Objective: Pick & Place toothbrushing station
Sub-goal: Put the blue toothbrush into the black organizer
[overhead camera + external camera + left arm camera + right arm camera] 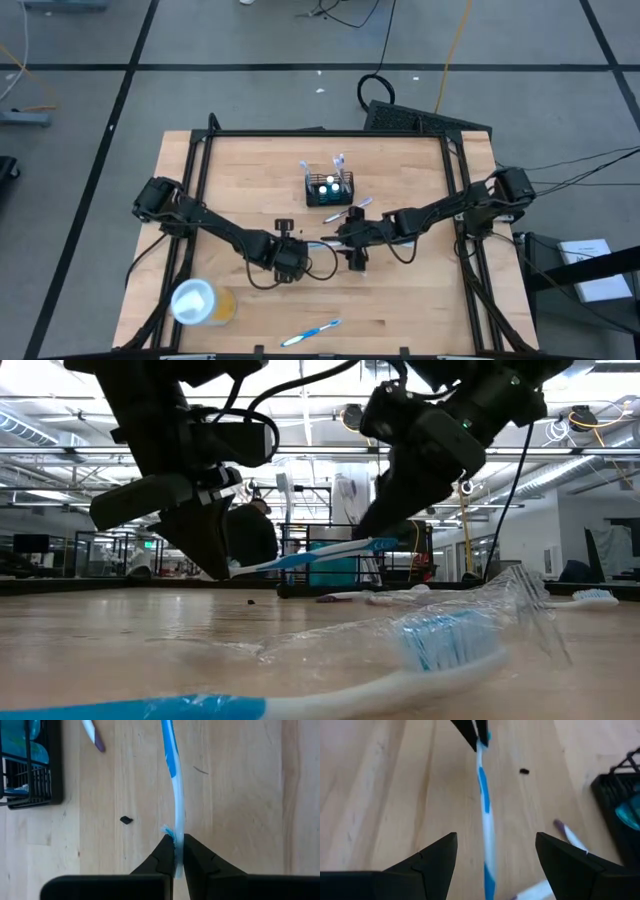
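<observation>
left gripper hanging over the middle of the wooden table, its fingers pinched tight on the bristle end of a blue and white toothbrush and carrying it clear of the surface, as the low view is showing; right gripper standing just to the right of the left one, its fingers spread wide on either side of the toothbrush's handle end without touching it; black mesh holder sitting on the far middle part of the table, beyond both grippers, with toothbrushes standing upright in it; purple and white toothbrush lying just beside the holder's right near corner; yellow cup with a white lid lying at the near left; second blue toothbrush lying at the near edge
</observation>
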`<state>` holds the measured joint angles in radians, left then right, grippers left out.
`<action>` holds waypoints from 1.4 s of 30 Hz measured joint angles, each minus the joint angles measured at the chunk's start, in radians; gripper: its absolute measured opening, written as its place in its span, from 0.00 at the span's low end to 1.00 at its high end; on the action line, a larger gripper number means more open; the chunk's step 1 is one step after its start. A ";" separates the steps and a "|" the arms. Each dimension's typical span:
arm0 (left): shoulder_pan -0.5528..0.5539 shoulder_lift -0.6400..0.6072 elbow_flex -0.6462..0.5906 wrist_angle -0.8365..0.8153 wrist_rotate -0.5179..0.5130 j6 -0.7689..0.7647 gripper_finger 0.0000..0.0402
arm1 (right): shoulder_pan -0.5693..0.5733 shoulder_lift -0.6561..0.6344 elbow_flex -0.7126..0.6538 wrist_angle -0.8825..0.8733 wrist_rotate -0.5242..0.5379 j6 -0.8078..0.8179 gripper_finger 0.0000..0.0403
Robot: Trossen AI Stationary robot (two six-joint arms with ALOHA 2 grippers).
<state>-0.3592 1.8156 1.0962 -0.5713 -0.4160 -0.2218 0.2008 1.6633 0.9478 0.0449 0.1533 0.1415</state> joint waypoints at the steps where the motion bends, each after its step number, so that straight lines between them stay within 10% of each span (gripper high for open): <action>1: 0.000 0.000 0.000 0.000 -0.002 0.001 0.04 | 0.000 0.003 0.001 0.005 0.000 0.000 0.65; 14: 0.000 -0.001 0.001 0.052 -0.004 0.021 0.04 | -0.015 0.005 0.000 -0.007 0.001 0.016 0.58; 42: 0.001 -0.011 0.001 0.087 -0.038 0.033 0.04 | -0.021 0.020 0.000 -0.007 -0.012 0.000 0.05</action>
<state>-0.3584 1.8044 1.0969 -0.4844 -0.4540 -0.1890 0.1799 1.6836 0.9482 0.0375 0.1415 0.1412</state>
